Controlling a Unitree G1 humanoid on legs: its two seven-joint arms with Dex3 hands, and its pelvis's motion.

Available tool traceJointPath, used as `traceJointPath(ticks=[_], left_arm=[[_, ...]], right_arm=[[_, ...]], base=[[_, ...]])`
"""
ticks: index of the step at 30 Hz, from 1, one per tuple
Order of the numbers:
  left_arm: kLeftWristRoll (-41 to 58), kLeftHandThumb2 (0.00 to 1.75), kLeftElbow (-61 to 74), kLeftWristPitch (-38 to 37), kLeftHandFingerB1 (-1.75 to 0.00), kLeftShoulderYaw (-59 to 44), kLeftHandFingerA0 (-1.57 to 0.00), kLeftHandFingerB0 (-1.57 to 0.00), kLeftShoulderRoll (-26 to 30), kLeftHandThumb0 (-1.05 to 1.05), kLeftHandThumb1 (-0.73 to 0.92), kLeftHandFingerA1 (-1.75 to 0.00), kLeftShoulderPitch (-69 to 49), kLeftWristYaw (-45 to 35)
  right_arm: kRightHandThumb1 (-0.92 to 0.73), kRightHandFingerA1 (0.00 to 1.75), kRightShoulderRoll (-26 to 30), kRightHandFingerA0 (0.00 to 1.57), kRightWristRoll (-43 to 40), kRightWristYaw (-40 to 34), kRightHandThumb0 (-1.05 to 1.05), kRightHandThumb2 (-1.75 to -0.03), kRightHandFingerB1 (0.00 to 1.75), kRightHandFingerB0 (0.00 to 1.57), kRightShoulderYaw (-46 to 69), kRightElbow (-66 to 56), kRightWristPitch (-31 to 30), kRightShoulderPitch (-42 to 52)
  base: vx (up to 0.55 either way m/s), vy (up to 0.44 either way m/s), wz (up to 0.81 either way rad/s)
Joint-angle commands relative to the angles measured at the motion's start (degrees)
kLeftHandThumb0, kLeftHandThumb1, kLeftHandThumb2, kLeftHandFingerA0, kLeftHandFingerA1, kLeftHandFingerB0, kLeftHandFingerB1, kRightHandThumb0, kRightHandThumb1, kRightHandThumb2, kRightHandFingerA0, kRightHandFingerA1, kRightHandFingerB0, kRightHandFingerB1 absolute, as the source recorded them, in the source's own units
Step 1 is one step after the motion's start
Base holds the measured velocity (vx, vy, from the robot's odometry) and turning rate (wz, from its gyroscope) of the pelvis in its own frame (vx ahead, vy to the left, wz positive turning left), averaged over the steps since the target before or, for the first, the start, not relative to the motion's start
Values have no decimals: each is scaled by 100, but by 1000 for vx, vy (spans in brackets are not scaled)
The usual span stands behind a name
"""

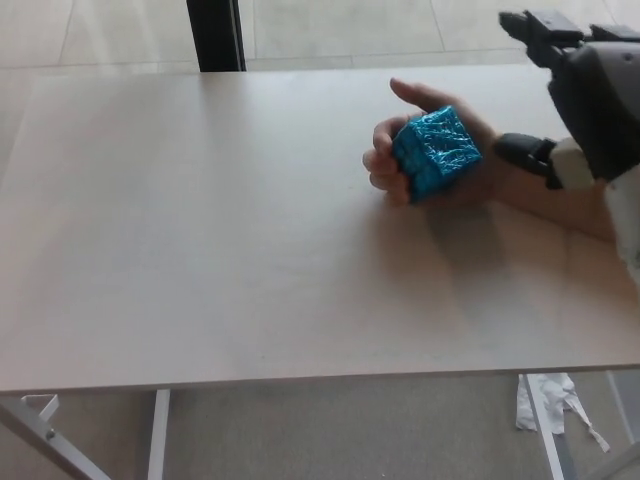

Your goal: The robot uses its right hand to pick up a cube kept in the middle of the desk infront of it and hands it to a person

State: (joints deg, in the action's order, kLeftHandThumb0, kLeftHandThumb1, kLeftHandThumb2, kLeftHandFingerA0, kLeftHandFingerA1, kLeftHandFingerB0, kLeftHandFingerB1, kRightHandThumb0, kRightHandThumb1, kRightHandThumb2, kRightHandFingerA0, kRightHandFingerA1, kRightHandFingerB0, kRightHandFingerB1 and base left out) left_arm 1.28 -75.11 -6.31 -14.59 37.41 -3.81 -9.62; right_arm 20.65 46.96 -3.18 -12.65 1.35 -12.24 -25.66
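Cube [436,152] sits in a person's palm [470,165]; right hand [575,85] hovers beside, fingers spread, empty.

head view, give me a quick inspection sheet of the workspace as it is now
Surface: pale wood-grain desk, bare apart from the person's hand resting on it.
Job's things: shiny blue cube lies in the person's hand, palm up, fingers curled round it.
Clutter: nothing seen on the desk.
Hands: right hand at the picture's right edge, apart from the cube, open; left hand not in view.
Cables: nothing seen.
Surroundings: tiled floor, dark post behind the desk, white scrap on the floor below.
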Motion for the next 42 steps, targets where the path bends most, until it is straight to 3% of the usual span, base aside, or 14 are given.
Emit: traceJointPath(ticks=[1, 3, 11, 17, 18, 19, 24, 25, 26, 31, 33, 38, 40, 42], left_arm=[[18, 65, -77, -76, -45, -96, -64, -64, 154, -73, 83, -57, -174, 106], [39, 64, -83, -63, -44, -115, -64, -62, 146, -72, 82, -57, -198, 84], [14, 64, -126, -23, -46, -106, -64, -68, 145, -74, 81, -64, -226, 141], [77, 64, -98, -77, -45, -158, -63, -66, 147, -74, 81, -59, -306, 85], [67, 64, -107, -76, -44, -151, -61, -62, 142, -73, 82, -55, -304, 97], [46, 65, -110, -74, -45, -133, -62, -64, 141, -72, 82, -58, -301, 115], [100, 64, -98, -61, -44, -184, -60, -63, 154, -71, 81, -56, -317, 107], [101, 64, -104, -59, -44, -185, -60, -63, 136, -71, 81, -56, -322, 119], [97, 64, -103, -54, -45, -182, -61, -62, 140, -72, 81, -57, -320, 116], [177, 65, -86, -1, -47, -262, -65, -67, 162, -71, 80, -61, -334, 99], [84, 64, -97, 8, -47, -181, -63, -67, 160, -71, 81, -61, -314, 146], [65, 64, -65, -28, -46, -142, -61, -63, 111, -73, 81, -60, -322, 67], [110, 64, -74, -14, -45, -188, -60, -60, 109, -71, 81, -56, -327, 54], [114, 64, -68, 2, -44, -201, -59, -61, 147, -71, 81, -56, -295, 40]], right_arm=[[-55, 92, -682, 105, -4438, 159, -49, -57, 46, 72, 6880, -3401, 2297, 4463], [-59, 86, -916, 103, -4712, -719, -45, -58, 59, 74, 7316, -2008, 3772, 5253], [-66, 110, -260, 101, -4436, -2471, -48, -60, 70, 76, 7627, 1457, 5477, 5075], [-63, 140, 132, 98, -4787, -2582, -63, -66, 81, 75, 7841, 3320, 5218, 4690], [-58, 131, 152, 109, -4809, -2542, -68, -99, 90, 82, 7854, 3477, 5129, 4654], [-73, 144, 170, 89, -4791, -2573, -69, -64, 85, 71, 7837, 3788, 4851, 4615], [-72, 150, 53, 82, -4810, -2314, -59, -61, 86, 66, 7714, 4205, 4226, 4266], [-57, 126, -47, 102, -4771, -2200, -57, -101, 90, 75, 7624, 4117, 4009, 4116], [-68, 149, -28, 87, -4550, -2304, -59, -67, 85, 71, 7482, 4185, 3877, 4092], [-72, 164, 263, 82, -4681, -1713, -55, -67, 102, 58, 7638, 4458, 1617, 3147], [-69, 132, 481, 56, -4826, -1832, -48, -61, 91, 55, 7896, 4793, 704, 2660], [-67, 145, 468, 67, -4729, -2174, -46, -63, 87, 53, 8016, 5414, 925, 2573], [-68, 106, 213, 56, -4537, -1870, -41, -60, 76, 58, 7759, 5522, 1265, 2782], [-68, 108, 106, 60, -4563, -1313, -41, -59, 73, 57, 7660, 5606, 1613, 2915]], base=[[0, 0, 0], [0, 0, 0], [0, 0, 0], [0, 0, 0], [0, 0, 0], [0, 0, 0], [0, 0, 0], [0, 0, 0], [0, 0, 0], [0, 0, 0], [0, 0, 0], [0, 0, 0], [0, 0, 0], [0, 0, 0]])
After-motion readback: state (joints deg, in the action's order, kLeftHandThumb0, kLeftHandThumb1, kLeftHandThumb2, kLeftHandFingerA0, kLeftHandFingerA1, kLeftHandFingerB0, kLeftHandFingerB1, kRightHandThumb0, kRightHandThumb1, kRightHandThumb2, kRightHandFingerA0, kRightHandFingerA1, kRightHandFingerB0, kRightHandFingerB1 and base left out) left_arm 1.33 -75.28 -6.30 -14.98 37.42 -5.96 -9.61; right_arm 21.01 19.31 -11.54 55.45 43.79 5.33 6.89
